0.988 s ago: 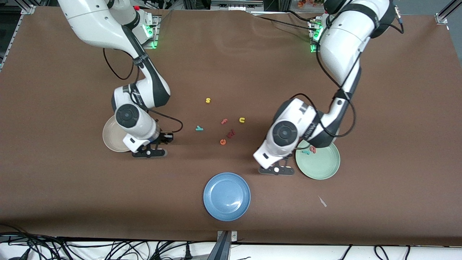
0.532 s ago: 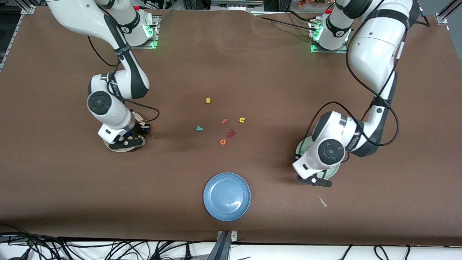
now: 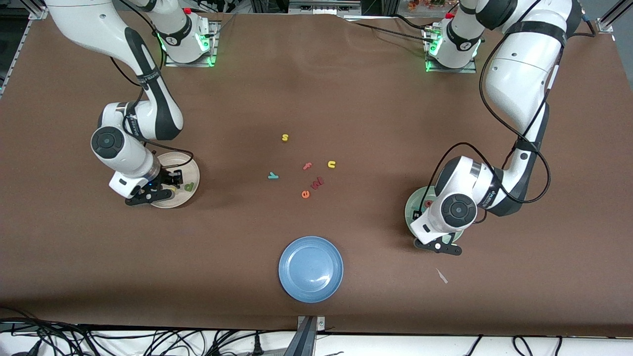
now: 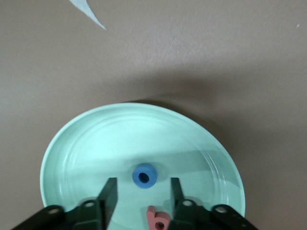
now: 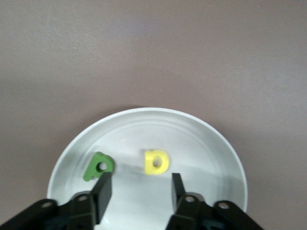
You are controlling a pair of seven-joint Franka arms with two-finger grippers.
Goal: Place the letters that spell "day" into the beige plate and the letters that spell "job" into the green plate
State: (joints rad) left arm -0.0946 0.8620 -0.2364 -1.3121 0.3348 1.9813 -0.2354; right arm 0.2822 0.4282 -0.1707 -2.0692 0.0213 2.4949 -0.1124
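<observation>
Both arms have swung outward: your right gripper [image 5: 138,189], open and empty, hangs over the beige plate [image 5: 201,129] beside the yellow "a" [image 5: 156,162]; your left gripper [image 4: 142,196], likewise parted, has released the blue "o" [image 4: 144,175] in the green plate [image 4: 86,134]. Teal "y" [image 3: 273,175] remains mid-frame.

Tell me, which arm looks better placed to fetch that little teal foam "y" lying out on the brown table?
Probably the right arm. Its open gripper is over the round beige plate where that letter belongs, and the teal foam "y" lies closer to it than to the left gripper over the green plate.
</observation>
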